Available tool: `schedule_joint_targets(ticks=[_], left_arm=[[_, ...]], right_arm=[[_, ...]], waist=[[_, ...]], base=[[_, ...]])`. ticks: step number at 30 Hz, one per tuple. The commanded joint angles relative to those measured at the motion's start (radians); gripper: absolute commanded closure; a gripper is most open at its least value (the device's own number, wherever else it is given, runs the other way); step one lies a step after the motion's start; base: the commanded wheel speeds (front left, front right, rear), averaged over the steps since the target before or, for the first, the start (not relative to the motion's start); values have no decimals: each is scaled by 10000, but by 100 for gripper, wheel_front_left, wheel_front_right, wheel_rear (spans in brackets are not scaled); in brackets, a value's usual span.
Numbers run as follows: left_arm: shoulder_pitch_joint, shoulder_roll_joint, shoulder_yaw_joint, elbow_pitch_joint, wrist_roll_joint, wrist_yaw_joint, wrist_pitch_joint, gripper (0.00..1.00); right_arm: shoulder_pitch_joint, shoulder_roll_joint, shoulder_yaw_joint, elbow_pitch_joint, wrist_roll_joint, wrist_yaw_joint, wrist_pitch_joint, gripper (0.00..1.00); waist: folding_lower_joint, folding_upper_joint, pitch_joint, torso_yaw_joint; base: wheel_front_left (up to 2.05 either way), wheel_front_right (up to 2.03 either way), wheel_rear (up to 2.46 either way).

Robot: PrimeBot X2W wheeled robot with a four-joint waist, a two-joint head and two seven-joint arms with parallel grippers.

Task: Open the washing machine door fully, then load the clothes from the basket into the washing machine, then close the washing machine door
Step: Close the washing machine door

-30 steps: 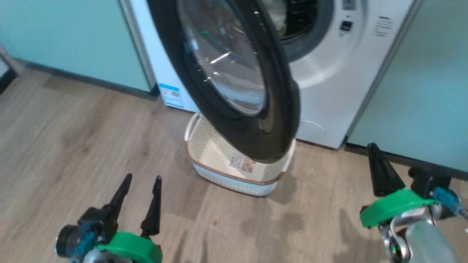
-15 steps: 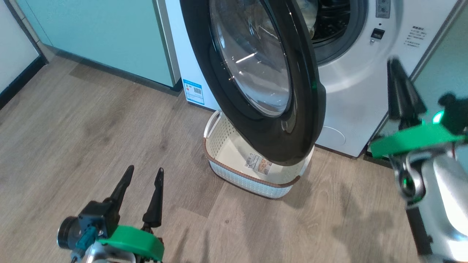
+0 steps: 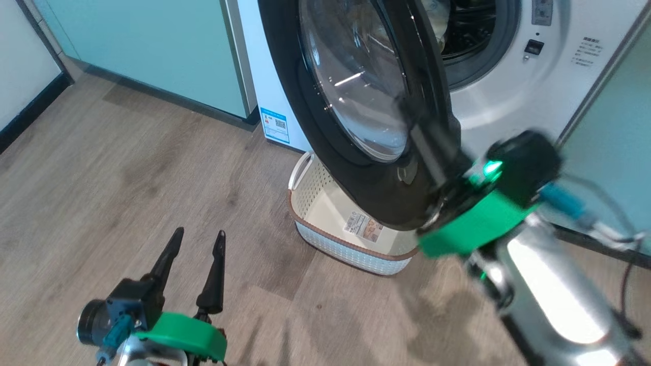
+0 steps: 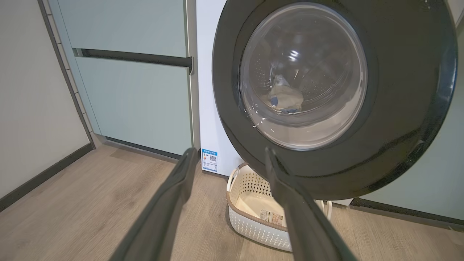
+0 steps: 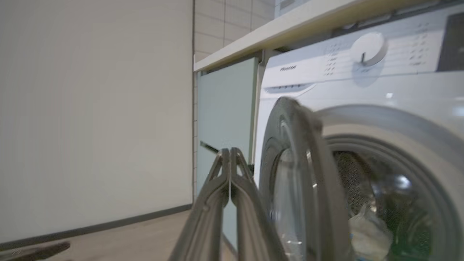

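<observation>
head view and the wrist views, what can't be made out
- Head view: the cream perforated plastic basket's far end, behind the glossy black round door.
- Head view: the right hand, blurred against that door; contact cannot be told.
- Right wrist view: pale clothes in the steel drum, blurred; number unclear.
- Left wrist view: the basket's bottom label, too small, partly behind a finger of the left hand.

The right tool (image 5: 229, 151) has swung up beside the washing machine door (image 3: 356, 101).
</observation>
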Motion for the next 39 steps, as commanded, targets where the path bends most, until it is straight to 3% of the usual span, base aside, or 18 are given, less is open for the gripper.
schedule_joint_targets(ticks=[1, 10, 21, 39], left_arm=[[-520, 182, 338, -349, -63, 65, -100, 0], [-596, 147, 269, -272, -100, 135, -191, 0], [-664, 145, 169, -76, -148, 160, -311, 0], [-688, 226, 4, -2, -126, 244, -330, 0]], right_arm=[[93, 89, 257, -166, 123, -29, 78, 100], [654, -31, 1192, 1049, 629, -29, 162, 100], [369, -77, 504, 2464, 663, -29, -41, 100], [308, -106, -209, 3000, 498, -29, -149, 100]], waist=[[0, 0, 20, 12], [0, 0, 166, 34], [0, 0, 128, -28], [0, 0, 100, 19]], base=[[0, 0, 0], [0, 0, 0], [0, 0, 0], [0, 0, 0]])
